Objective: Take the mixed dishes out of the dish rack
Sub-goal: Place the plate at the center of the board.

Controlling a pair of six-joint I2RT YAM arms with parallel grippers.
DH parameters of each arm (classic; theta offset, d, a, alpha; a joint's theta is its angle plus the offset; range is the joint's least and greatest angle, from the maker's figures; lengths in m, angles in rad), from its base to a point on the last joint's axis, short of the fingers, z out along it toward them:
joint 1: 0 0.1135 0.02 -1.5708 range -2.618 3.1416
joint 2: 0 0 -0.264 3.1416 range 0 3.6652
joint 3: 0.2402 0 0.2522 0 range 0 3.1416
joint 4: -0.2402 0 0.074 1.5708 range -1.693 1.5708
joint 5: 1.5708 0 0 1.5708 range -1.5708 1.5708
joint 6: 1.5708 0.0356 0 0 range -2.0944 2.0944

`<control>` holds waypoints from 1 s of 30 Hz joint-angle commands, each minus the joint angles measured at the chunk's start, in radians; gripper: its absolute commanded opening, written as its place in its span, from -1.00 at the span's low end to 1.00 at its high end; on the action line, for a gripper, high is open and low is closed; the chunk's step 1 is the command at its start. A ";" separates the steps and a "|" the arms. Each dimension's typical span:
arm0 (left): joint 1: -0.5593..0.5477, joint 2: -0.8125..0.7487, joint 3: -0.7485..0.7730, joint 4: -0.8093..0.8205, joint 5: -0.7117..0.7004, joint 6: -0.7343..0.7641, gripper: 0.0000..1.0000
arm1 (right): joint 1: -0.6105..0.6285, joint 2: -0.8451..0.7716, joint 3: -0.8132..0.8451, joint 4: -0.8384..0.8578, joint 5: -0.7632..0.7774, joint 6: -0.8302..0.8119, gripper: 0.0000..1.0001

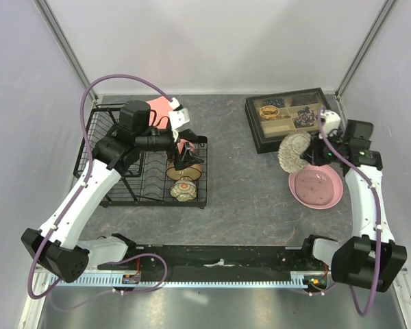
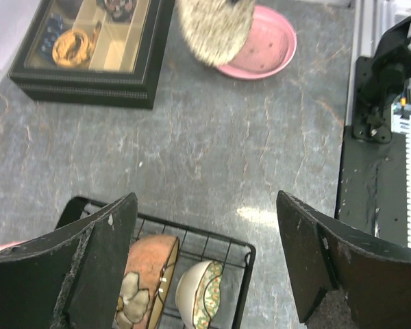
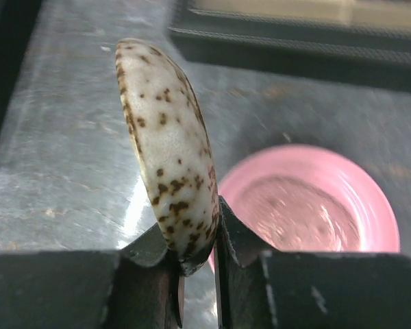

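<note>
right gripper (image 3: 195,255) is pinching the speckled bowl (image 3: 166,137) by its rim, on edge, by the plate (image 3: 315,209) at right. left gripper (image 2: 202,209) is hanging wide open, empty, over the rack (image 1: 147,186) and the brown bowl (image 2: 200,295). judged next: setting the speckled bowl down, then releasing.

Grey marbled tabletop (image 1: 246,199) w/ plain pale walls (image 1: 212,41).

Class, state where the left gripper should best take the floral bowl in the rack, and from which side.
Probably the upper rim, one finger inside and one outside, coming from above. The bowl stands on edge in the rack, its thin rim uppermost, with wires around it. The left gripper hangs open over it.
</note>
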 commanded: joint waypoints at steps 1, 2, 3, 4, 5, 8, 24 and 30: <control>0.000 -0.002 -0.032 -0.008 -0.039 0.059 0.77 | -0.204 0.022 -0.004 -0.049 -0.195 -0.120 -1.00; 0.000 0.004 -0.035 -0.008 -0.041 0.061 0.77 | -0.236 0.043 -0.006 -0.088 -0.239 -0.147 -1.00; 0.000 0.005 -0.038 -0.008 -0.044 0.062 0.76 | -0.263 0.053 -0.009 -0.108 -0.256 -0.192 -1.00; -0.002 0.008 -0.041 -0.008 -0.047 0.062 0.76 | -0.308 0.072 -0.010 -0.126 -0.273 -0.219 -1.00; 0.000 0.013 -0.041 -0.007 -0.045 0.064 0.76 | -0.328 0.083 -0.013 -0.167 -0.296 -0.243 -1.00; 0.000 0.028 -0.048 -0.004 -0.041 0.062 0.75 | -0.401 0.125 -0.016 -0.246 -0.325 -0.341 -1.00; 0.000 0.050 -0.084 0.019 -0.005 0.061 0.75 | -0.645 0.494 0.106 -0.751 -0.476 -0.898 -1.00; 0.000 0.053 -0.087 0.021 -0.004 0.059 0.74 | -0.647 0.501 0.122 -0.740 -0.476 -0.909 -1.00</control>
